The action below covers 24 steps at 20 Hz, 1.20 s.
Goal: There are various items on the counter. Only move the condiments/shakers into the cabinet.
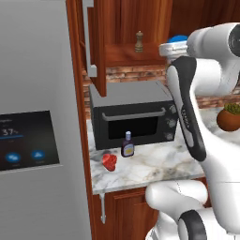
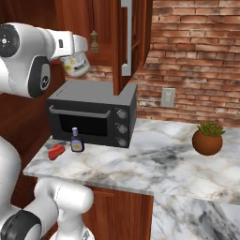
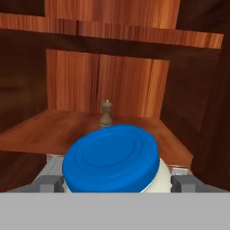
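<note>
Jaws clenched on the rigid, smooth white jar [image 3: 112,168] below its blue lid; likely slippery, light, grip adequate.

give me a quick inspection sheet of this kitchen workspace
surface: marbled counter, bearing the microwave.
job's things: pepper mill upright on the shelf of the open cabinet; blue-lidded jar held in the gripper in front of the shelf, tilted; dark sauce bottle on the counter before the microwave.
clutter: red lumpy object beside the bottle; potted plant farther right.
grippers: jaws closed on the jar's sides, lid facing the hand camera.
cables: nothing seen.
surroundings: grey fridge left, brick wall with an outlet.
</note>
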Available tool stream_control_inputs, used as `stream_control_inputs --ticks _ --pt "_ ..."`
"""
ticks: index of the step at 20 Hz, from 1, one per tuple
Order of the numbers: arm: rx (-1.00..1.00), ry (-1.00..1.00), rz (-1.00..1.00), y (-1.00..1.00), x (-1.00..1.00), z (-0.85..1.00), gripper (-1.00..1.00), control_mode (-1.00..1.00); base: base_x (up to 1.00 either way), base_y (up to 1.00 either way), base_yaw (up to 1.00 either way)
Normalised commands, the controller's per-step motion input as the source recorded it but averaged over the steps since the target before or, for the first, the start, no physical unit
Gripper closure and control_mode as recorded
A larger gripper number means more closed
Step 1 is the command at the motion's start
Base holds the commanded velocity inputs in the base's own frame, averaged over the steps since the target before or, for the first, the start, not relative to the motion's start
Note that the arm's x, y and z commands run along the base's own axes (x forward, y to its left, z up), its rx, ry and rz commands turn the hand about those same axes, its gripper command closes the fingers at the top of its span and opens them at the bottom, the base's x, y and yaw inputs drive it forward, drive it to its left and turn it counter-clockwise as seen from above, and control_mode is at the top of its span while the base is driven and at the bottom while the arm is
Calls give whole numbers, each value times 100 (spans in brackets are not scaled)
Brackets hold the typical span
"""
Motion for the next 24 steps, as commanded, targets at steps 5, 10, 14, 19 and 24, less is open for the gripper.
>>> stream_control_inputs --ticks 5,10,14,19,24 --pt "4 -3 -10 -25 4 12 100 -100 0 0 0" --pt "32 0 0 -37 3 -7 100 -100 0 0 0" --pt "2 0 0 0 8 0 100 -100 0 0 0" --pt "0 0 0 0 59 0 100 -100 0 0 0" --pt "0 0 0 -9 63 -3 100 -100 0 0 0"
